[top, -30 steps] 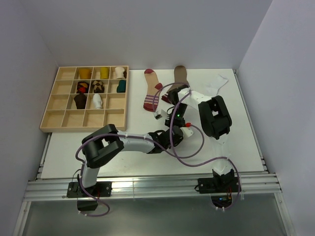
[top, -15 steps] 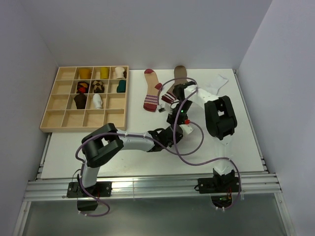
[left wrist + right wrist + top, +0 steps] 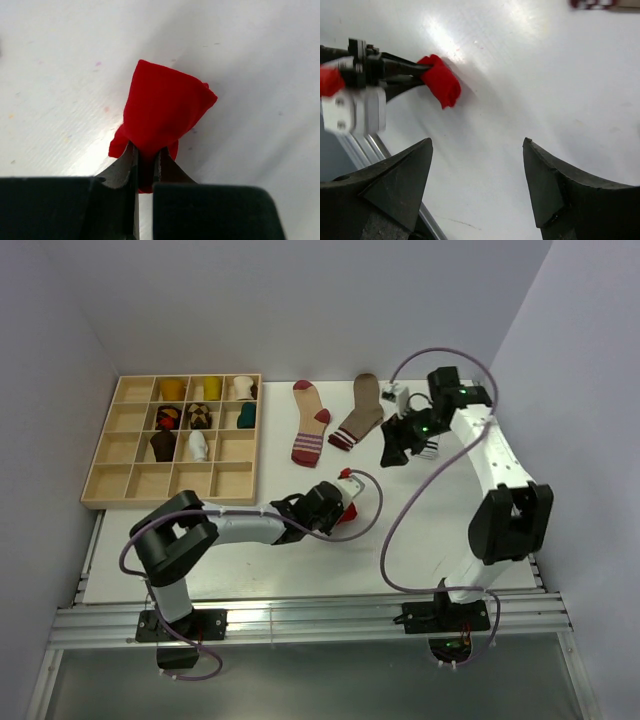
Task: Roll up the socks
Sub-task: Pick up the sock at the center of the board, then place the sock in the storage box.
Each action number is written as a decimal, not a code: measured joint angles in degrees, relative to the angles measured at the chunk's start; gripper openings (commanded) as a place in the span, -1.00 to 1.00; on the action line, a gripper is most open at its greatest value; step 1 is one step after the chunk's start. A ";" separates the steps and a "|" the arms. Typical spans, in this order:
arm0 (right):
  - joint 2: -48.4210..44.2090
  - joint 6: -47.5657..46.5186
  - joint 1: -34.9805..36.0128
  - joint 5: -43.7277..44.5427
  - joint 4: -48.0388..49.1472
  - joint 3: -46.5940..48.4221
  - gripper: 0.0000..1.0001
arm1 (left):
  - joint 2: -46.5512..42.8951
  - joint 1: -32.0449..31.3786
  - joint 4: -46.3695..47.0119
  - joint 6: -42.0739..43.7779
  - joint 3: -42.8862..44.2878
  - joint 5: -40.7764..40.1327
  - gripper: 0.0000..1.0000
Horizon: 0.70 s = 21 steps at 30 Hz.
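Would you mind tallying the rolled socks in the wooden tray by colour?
Yellow socks: 2
White socks: 2
Teal sock: 1
Dark brown socks: 3
Total: 8

The rolled sock (image 3: pixel 165 110) is pinched in the left gripper (image 3: pixel 145 156), over the table (image 3: pixel 300 570). Ahead of it a flat sock (image 3: pixel 310 425) and a second flat sock (image 3: pixel 360 412) are laid; the tray (image 3: pixel 165 502) is seen leftward, the right gripper (image 3: pixel 477 142) rightward.
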 measured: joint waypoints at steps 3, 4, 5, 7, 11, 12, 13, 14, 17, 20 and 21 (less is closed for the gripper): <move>-4.90 2.54 -3.28 -0.37 1.01 -0.22 0.60 | -3.69 2.78 -1.73 -2.27 -1.66 -0.07 -0.99; -6.21 3.41 -3.87 -0.28 1.25 -0.26 0.60 | -4.94 3.63 -2.14 -2.93 -2.03 -0.39 -1.00; -7.34 4.17 -4.24 -0.11 1.40 -0.33 0.60 | -6.51 4.61 -2.75 -4.07 -2.29 -1.27 -1.00; -9.11 5.57 -4.59 0.55 2.21 -1.20 0.60 | -9.51 6.47 -3.58 -6.21 -2.45 -3.82 -0.99; -12.70 8.02 -4.68 3.19 2.95 -4.68 0.61 | -17.00 10.99 -6.47 -11.41 -1.90 -13.64 -0.99; -13.31 8.28 -4.68 3.48 2.99 -5.29 0.61 | -18.01 12.00 -7.54 -12.33 -1.33 -16.04 -0.99; -13.97 8.50 -4.68 3.85 3.02 -5.90 0.61 | -18.93 13.22 -9.18 -13.46 -0.28 -19.50 -0.99; -14.45 8.76 -4.68 4.11 2.91 -6.16 0.61 | -19.52 14.53 -10.62 -14.86 1.03 -23.23 -0.99; -15.98 9.92 -4.68 4.83 3.17 -6.32 0.61 | -19.12 18.18 -17.40 -19.67 5.64 -34.10 -0.99; -17.53 11.10 -4.68 4.92 3.76 -6.43 0.61 | -15.67 22.56 -24.63 -24.44 11.23 -41.77 -0.99; -17.86 11.28 -4.68 4.87 3.89 -6.49 0.61 | -13.70 24.13 -26.86 -25.79 13.27 -43.89 -0.99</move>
